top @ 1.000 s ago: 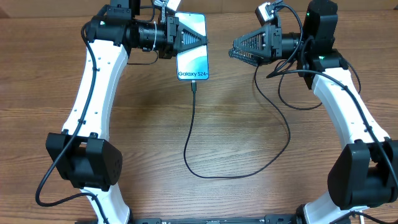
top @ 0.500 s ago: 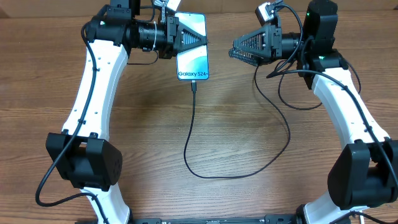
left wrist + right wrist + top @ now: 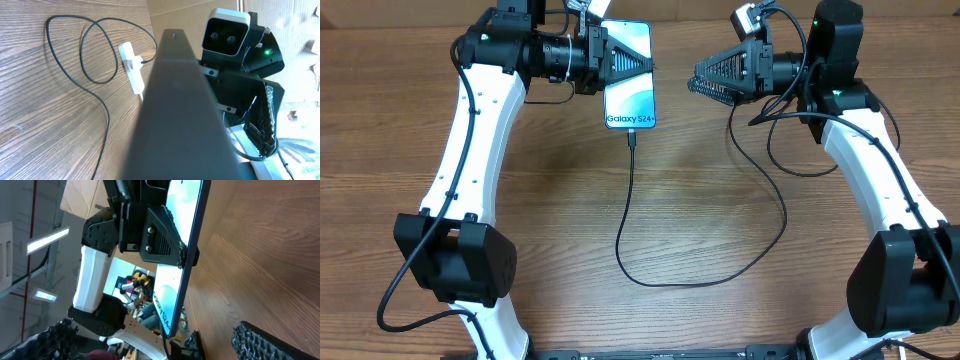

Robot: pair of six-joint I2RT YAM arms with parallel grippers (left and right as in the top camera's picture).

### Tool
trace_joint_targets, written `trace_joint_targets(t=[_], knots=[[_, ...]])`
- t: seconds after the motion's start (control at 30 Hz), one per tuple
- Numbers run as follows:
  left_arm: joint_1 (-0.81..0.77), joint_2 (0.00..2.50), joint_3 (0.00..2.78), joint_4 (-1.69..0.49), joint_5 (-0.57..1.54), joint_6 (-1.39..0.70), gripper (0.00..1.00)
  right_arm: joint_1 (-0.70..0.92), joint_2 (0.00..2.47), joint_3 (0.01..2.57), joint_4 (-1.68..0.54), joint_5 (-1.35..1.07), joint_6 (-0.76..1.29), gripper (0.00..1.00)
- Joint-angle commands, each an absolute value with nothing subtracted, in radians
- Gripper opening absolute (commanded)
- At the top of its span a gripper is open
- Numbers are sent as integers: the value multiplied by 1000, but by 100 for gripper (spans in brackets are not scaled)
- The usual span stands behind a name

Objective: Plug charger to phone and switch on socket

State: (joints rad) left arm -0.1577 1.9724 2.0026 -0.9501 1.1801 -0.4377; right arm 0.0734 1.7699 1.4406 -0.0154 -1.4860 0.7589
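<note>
My left gripper (image 3: 642, 68) is shut on the phone (image 3: 630, 95), gripping its side edge; the teal screen reads "Galaxy S24+" and faces up. The charger's connector (image 3: 633, 136) sits in the phone's bottom port. Its thin black cable (image 3: 620, 250) runs down the table, loops right and climbs toward my right gripper (image 3: 695, 80). That gripper is open, just right of the phone, holding nothing. In the left wrist view the phone's dark back (image 3: 180, 110) fills the middle, and the white socket (image 3: 131, 64) lies beyond it with the cable (image 3: 97, 55) looped beside it. The overhead view hides the socket.
The right wrist view shows the phone (image 3: 182, 255) edge-on, clamped by the left fingers (image 3: 162, 237), with wood table (image 3: 260, 270) to its right. Both arm bases (image 3: 455, 265) stand at the table's near corners. Cardboard lines the far edge.
</note>
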Motion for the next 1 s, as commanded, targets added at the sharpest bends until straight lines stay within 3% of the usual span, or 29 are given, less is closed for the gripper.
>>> trace_joint_targets(t=[0.0,0.03,0.07,0.1,0.17,0.2,0.23,0.37,0.47,0.53,0.57,0.6,0.63,0.7,0.77,0.8,0.97], knots=[[-164,1962,2010,-945,1201,-445,4,77,1743,1465,-5,-1504,767,100],[-164,1962,2010,-945,1201,-445,4,77,1743,1465,15,-1501,765,100],[-164,1962,2010,-945,1201,-445,4,74,1743,1465,31,-1501,765,90],[-164,1962,2010,-945,1201,-445,4,69,1743,1465,30,-1499,765,73],[-164,1962,2010,-945,1201,-445,4,51,1743,1465,29,-1488,764,26],[-164,1962,2010,-945,1201,-445,4,40,1744,1465,19,-1476,760,11],[-164,1962,2010,-945,1201,-445,4,28,1744,1465,-7,-1455,752,4],[-163,1962,2010,-945,1197,-445,4,-25,1744,1465,-295,-1271,634,4],[-163,1962,2010,-941,1188,-433,4,-35,1743,1465,-625,-910,456,4],[-163,1962,2010,-937,1185,-389,4,-24,1744,1465,-800,-586,410,4],[-163,1962,2010,-937,1185,-376,4,-22,1743,1465,-829,-539,410,4],[-163,1962,2010,-938,1185,-369,4,-22,1743,1465,-850,-522,410,5],[-163,1962,2010,-937,1185,-369,4,-22,1743,1465,-866,-524,411,15],[-163,1962,2010,-937,1186,-371,4,-22,1743,1465,-870,-526,411,24],[-163,1962,2010,-938,1187,-381,4,-24,1743,1465,-876,-580,411,17],[-163,1962,2010,-939,1187,-390,4,-26,1743,1465,-878,-632,410,4],[-163,1962,2010,-937,1198,-419,4,-17,1743,1465,-907,-963,224,4]])
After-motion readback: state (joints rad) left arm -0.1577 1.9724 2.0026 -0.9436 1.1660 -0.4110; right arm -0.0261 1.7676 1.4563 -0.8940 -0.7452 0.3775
